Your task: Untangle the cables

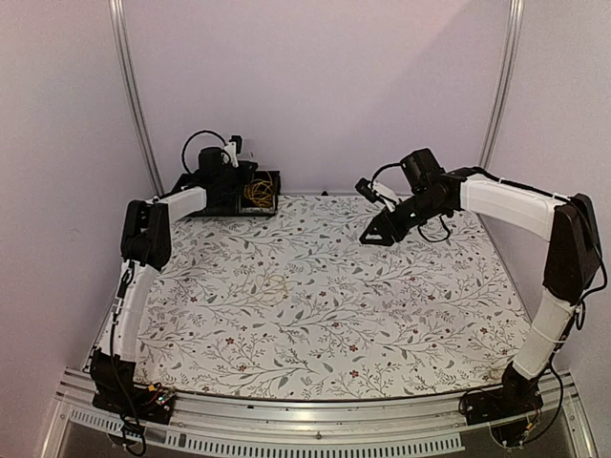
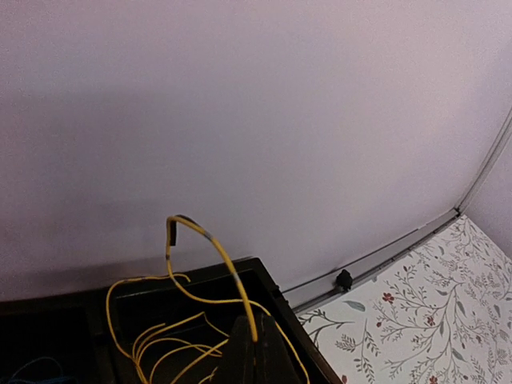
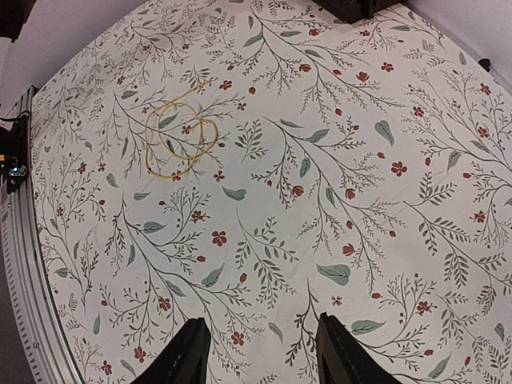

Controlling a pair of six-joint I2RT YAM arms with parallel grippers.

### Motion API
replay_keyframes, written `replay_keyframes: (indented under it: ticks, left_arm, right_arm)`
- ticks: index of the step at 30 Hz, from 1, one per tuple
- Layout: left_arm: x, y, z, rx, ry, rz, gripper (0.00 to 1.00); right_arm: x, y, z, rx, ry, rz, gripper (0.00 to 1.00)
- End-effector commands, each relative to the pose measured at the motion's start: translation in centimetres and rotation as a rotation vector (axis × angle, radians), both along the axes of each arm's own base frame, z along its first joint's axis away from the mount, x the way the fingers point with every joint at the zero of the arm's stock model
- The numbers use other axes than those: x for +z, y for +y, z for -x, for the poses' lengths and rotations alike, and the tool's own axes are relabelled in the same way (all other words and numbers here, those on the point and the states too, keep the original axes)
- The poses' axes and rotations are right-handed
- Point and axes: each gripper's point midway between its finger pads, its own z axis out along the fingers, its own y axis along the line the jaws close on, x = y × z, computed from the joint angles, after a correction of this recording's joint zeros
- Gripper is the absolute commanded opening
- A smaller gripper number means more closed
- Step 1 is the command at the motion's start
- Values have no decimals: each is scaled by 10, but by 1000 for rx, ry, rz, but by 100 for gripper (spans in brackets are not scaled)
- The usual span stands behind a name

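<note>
A yellow cable (image 2: 210, 248) arches up out of a black box (image 2: 276, 290), and my left gripper (image 2: 256, 346) is shut on it above the box. More yellow cable loops (image 2: 156, 340) lie inside the box, and a bit of blue wire (image 2: 32, 371) shows in its left compartment. In the top view the left gripper (image 1: 246, 189) hangs over the box (image 1: 274, 194) at the back left. A separate yellow cable coil (image 3: 178, 140) lies flat on the floral tablecloth, faint near the middle (image 1: 274, 289). My right gripper (image 3: 261, 352) is open and holds nothing, hovering at the back right (image 1: 368, 236).
The floral cloth (image 1: 382, 315) covers the table. A metal rail (image 2: 400, 248) runs along the back wall with a small black clip (image 2: 344, 280) on it. The table's left metal edge (image 3: 20, 264) shows in the right wrist view. Black arm cords (image 1: 434, 232) hang by the right wrist.
</note>
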Motion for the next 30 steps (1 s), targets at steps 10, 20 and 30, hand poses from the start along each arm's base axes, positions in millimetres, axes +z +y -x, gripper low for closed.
replay_keyframes:
  ticks: [10, 20, 30]
  left_arm:
    - [-34, -16, 7, 166, 80, -106, 0]
    - [38, -3, 53, 203, 114, -79, 52]
    - [126, 20, 173, 178, 107, -119, 66]
  right_arm:
    - [-13, 4, 1, 11, 44, -5, 50]
    - [6, 16, -15, 29, -14, -42, 50]
    - [6, 60, -27, 126, -57, -84, 49]
